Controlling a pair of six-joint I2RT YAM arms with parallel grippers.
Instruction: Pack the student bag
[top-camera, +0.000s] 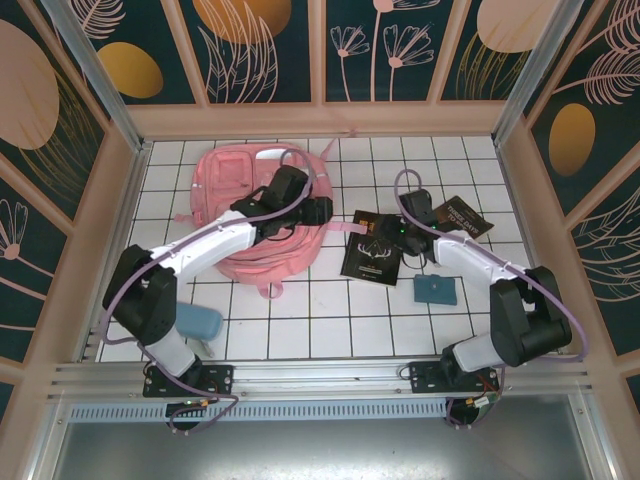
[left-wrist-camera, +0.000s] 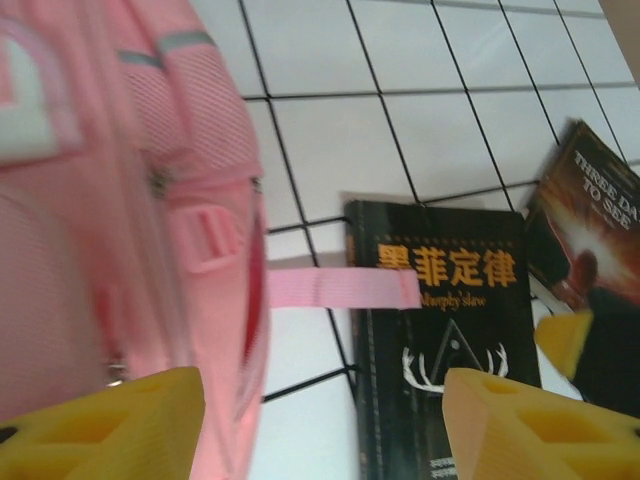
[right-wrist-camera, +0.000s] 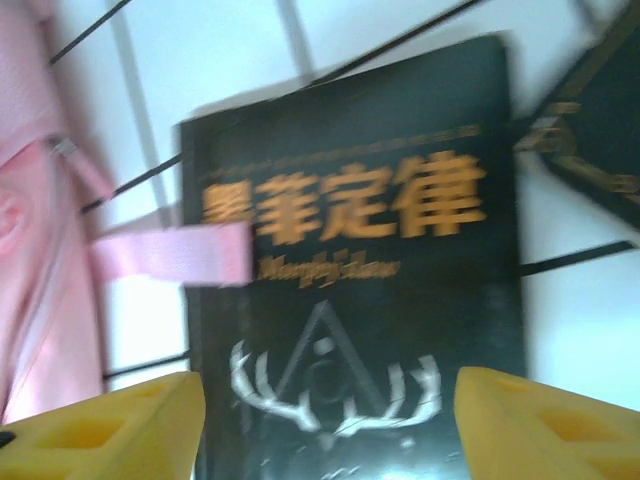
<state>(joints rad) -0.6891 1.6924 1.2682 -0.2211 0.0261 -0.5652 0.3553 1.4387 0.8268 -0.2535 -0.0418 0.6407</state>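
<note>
The student bag (top-camera: 240, 215) lies flat on the tiled table at the back left, a large pink backpack. Its pink strap (left-wrist-camera: 340, 288) reaches right onto a black book (top-camera: 372, 250) with gold characters and a white antler design. My left gripper (top-camera: 322, 210) hovers open at the bag's right edge (left-wrist-camera: 100, 200), with its yellow fingers (left-wrist-camera: 110, 425) either side of bag edge, bare tile and book (left-wrist-camera: 450, 330). My right gripper (top-camera: 400, 236) hangs open just above the black book (right-wrist-camera: 360, 250), fingertips (right-wrist-camera: 550, 430) spread over the lower cover, gripping nothing.
A second dark book (top-camera: 466, 215) lies right of the black one, its corner close to it (right-wrist-camera: 590, 150). A small blue case (top-camera: 436, 290) sits near the right arm. A light blue object (top-camera: 200, 322) lies by the left arm's base. Wooden walls enclose the table.
</note>
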